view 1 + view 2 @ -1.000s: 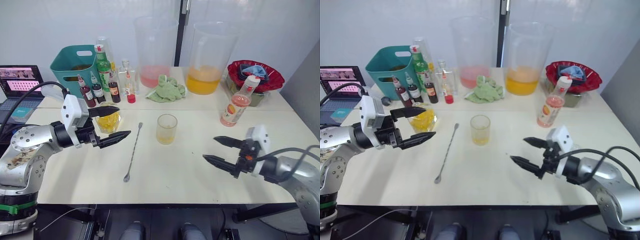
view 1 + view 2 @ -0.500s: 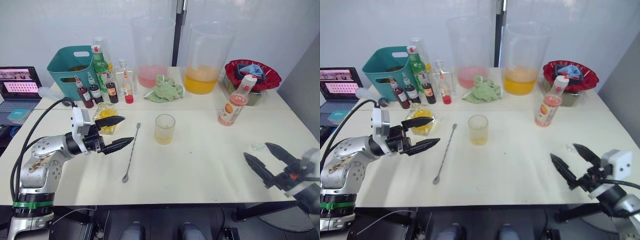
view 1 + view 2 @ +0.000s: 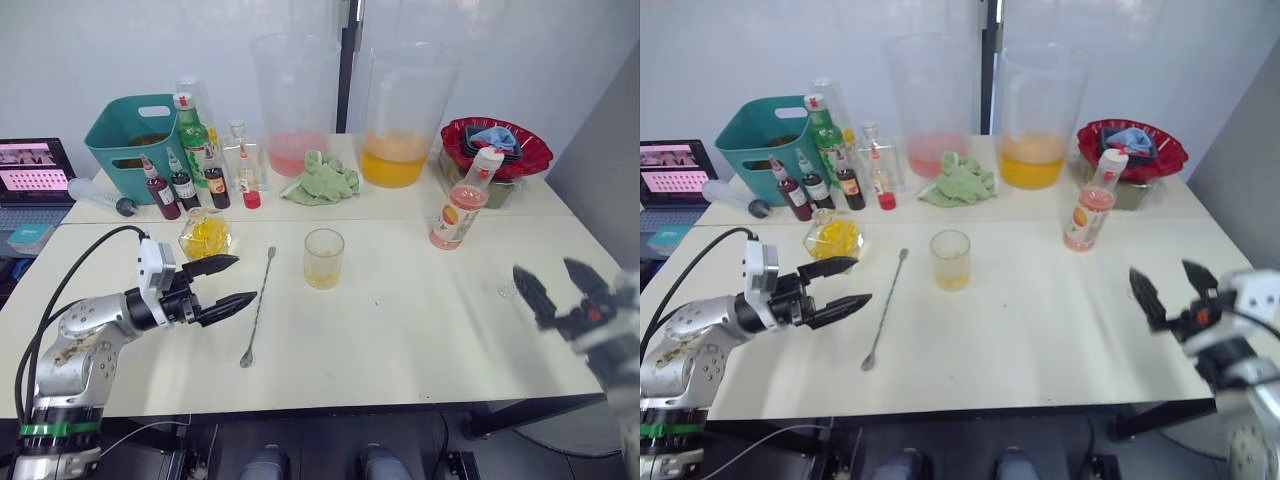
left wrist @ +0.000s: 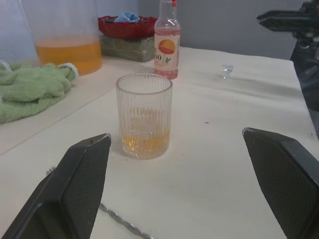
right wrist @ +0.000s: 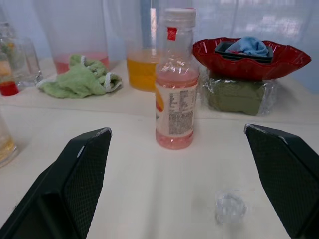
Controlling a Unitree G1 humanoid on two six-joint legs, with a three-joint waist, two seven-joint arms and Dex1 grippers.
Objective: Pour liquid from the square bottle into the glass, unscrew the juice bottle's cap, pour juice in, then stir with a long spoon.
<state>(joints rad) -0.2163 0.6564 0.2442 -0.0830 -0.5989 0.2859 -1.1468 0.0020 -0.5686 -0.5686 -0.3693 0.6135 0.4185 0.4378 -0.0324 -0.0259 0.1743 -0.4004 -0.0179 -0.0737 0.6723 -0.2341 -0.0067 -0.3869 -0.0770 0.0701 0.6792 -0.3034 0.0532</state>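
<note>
The square bottle with yellow contents stands left of centre on the table. My left gripper hovers open and empty just in front of it, pointing toward the glass, which holds a little yellow liquid. The glass stands between the fingers in the left wrist view. The long spoon lies flat between bottle and glass. The juice bottle stands upright at the right with its white cap on. My right gripper is open and empty near the right edge, facing the juice bottle.
Along the back stand a teal basket, a tall green bottle, small dark red-capped bottles, two big pitchers, a green cloth and a red bowl. A small clear object lies by the right gripper. A laptop sits far left.
My right gripper swung from right of the middle of the table out to the right edge and rose. My left gripper moved down a little. The camera also shifted.
</note>
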